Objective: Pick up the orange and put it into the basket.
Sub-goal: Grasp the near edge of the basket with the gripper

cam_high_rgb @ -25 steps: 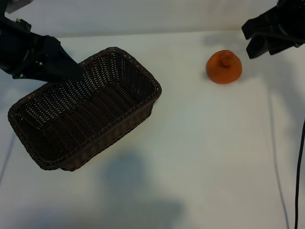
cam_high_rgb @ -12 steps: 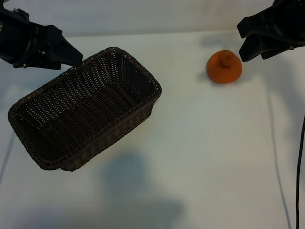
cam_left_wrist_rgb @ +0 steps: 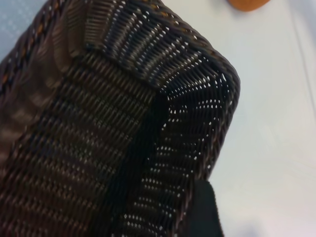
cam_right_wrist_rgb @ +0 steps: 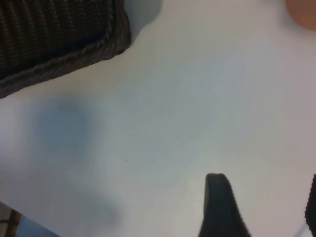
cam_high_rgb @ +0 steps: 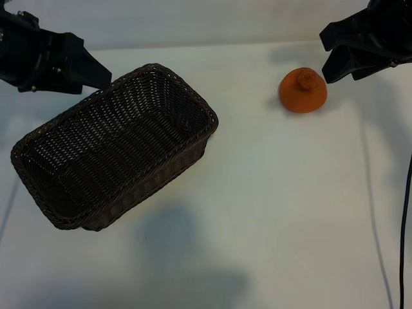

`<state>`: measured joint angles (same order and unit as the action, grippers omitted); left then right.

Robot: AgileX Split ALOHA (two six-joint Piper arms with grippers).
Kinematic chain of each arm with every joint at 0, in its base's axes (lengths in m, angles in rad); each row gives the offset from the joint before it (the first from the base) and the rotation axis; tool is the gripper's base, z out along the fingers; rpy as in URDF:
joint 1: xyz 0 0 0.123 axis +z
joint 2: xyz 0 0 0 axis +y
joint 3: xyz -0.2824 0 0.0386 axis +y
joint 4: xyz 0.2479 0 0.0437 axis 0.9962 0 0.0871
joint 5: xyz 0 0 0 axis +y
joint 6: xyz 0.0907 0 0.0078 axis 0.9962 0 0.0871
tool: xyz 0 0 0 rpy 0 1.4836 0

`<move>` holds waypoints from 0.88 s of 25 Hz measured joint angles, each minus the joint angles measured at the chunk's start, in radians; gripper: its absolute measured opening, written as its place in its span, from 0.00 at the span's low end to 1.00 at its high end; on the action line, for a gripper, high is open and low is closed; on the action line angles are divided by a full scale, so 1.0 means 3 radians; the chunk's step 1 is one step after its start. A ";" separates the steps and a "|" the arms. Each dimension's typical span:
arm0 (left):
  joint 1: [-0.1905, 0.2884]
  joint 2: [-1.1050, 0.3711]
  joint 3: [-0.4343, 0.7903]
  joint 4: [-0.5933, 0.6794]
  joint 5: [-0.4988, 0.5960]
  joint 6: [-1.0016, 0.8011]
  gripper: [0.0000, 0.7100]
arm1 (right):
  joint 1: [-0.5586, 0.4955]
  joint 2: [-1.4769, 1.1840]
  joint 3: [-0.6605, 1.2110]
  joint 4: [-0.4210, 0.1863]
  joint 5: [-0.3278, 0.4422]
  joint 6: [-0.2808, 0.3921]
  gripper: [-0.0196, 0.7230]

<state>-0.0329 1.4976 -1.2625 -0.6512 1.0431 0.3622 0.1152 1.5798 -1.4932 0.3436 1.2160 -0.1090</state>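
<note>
The orange (cam_high_rgb: 302, 91) sits on the white table at the far right, its knobby bump upward. The dark woven basket (cam_high_rgb: 174, 164) lies diagonally at the left and holds nothing. My right gripper (cam_high_rgb: 331, 55) hovers just to the right of and behind the orange, open, with nothing between its fingers (cam_right_wrist_rgb: 220, 202). The right wrist view catches only an edge of the orange (cam_right_wrist_rgb: 303, 11) and a corner of the basket (cam_right_wrist_rgb: 74, 54). My left gripper (cam_high_rgb: 96, 76) hangs open over the basket's far left rim. In the left wrist view the basket (cam_left_wrist_rgb: 197, 54) fills the frame, with one finger (cam_left_wrist_rgb: 202, 210) beside its wall.
Bare white tabletop (cam_high_rgb: 283, 206) stretches between the basket and the orange and across the front. A dark cable (cam_high_rgb: 404, 219) runs down the right edge. Soft shadows fall on the front of the table.
The left gripper shifted slightly toward the far side of the table. The right gripper shifted slightly toward the orange. The right gripper has held still for the last half second.
</note>
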 joint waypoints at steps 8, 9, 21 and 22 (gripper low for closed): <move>0.0000 -0.0259 0.0000 0.0151 0.0159 0.0031 0.82 | 0.0000 0.0000 0.0000 0.0003 0.0000 0.0000 0.59; 0.0000 -0.0311 0.0000 0.0208 0.0199 0.0028 0.82 | 0.0000 0.0000 0.0000 0.0003 0.0000 0.0000 0.59; 0.0000 -0.0778 0.0000 0.1332 0.0431 -0.0915 0.82 | 0.0000 0.0000 0.0000 0.0003 0.0002 0.0000 0.59; 0.0000 -0.0799 0.0000 0.1559 0.0430 -0.1158 0.82 | 0.0000 0.0000 0.0000 0.0003 0.0002 0.0000 0.59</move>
<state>-0.0329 1.2579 -1.2625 -0.1834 1.1720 0.0148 0.1152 1.5798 -1.4932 0.3445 1.2165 -0.1090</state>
